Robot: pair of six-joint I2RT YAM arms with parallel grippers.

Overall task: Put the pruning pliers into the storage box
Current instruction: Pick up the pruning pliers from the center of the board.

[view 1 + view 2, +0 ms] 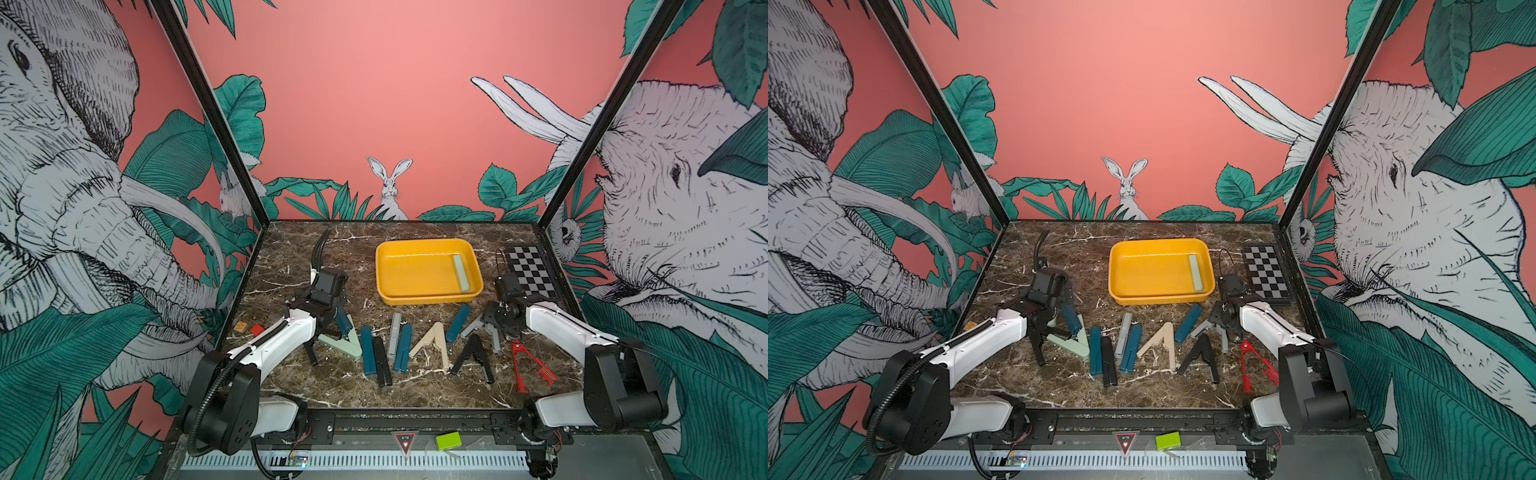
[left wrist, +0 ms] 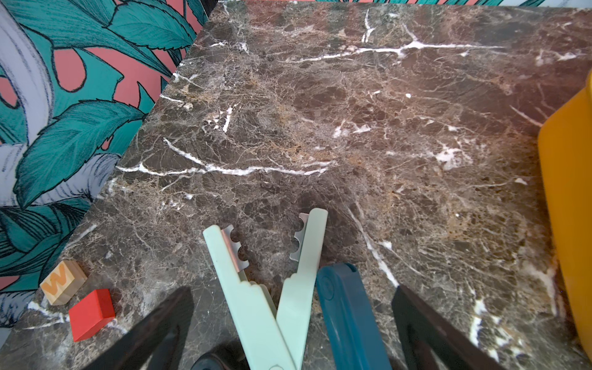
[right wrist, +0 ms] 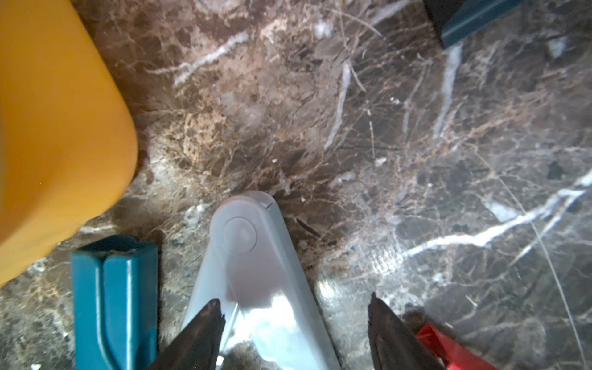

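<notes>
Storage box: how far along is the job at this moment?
Done: one pale green pliers lies in the storage box. In hand: nothing gripped; the right gripper stands open over the grey pliers, the left gripper open over the mint V-shaped pliers. Left: every other pliers lies on the marble table, red pliers included.

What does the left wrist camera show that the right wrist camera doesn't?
Only the left wrist view: the open mint pruning pliers, a wooden letter block, a red block and the leafy wall print. Only the right wrist view: the grey pruning pliers and a tip of the red pruning pliers. Both: the marble tabletop, an edge of the yellow storage box, and dark teal pruning pliers, though not the same pair.
</notes>
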